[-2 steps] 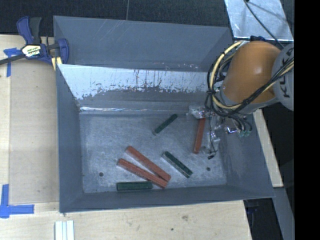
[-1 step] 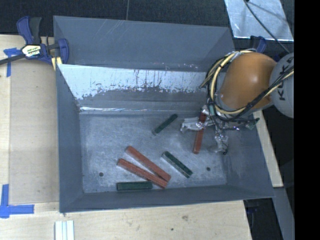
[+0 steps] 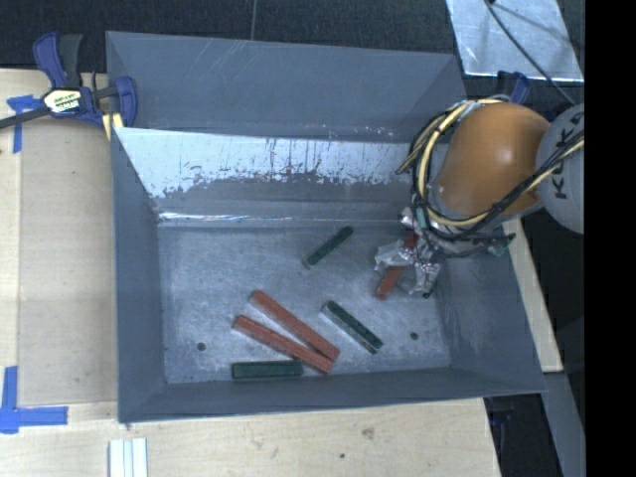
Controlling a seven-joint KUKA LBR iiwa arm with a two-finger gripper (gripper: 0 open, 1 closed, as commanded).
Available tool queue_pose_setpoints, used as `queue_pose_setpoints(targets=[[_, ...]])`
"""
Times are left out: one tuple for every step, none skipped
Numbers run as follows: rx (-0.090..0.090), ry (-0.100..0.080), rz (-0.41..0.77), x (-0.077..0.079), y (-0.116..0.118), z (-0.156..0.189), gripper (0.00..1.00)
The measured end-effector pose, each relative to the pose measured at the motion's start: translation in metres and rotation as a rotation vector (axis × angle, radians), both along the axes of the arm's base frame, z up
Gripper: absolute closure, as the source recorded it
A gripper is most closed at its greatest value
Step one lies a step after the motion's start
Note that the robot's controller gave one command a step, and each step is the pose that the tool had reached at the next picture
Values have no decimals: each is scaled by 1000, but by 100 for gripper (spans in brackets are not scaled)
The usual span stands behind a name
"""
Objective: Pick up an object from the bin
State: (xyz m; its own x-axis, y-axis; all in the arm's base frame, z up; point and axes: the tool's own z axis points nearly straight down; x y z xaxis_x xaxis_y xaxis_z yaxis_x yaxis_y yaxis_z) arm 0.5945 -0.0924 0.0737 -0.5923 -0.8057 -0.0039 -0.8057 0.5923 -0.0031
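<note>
Just under my gripper [image 3: 406,272] sits a short reddish-brown stick [image 3: 387,284], a stubby bar standing at a slant, its upper end hidden beneath my metal parts. It is on the right side of the grey bin [image 3: 298,87], on the floor not far from the right wall. Whether I am clamped on it or only over it I cannot tell, since my orange wrist cover [image 3: 487,162] and its cables crowd that corner. Nearest to it, towards the front, a dark green stick [image 3: 353,327] lies on a slant, apart from it. A second dark green stick [image 3: 328,246] lies to the left, closer to the back wall. Farther left, two long reddish-brown sticks [image 3: 288,332] lie side by side, touching, both slanting down towards the right. A third dark green stick [image 3: 266,370] lies along the front wall, just beside their lower ends.
</note>
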Motion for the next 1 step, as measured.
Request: queue_pose_setpoints(targets=[[-1, 0, 13, 8, -4, 148, 100]])
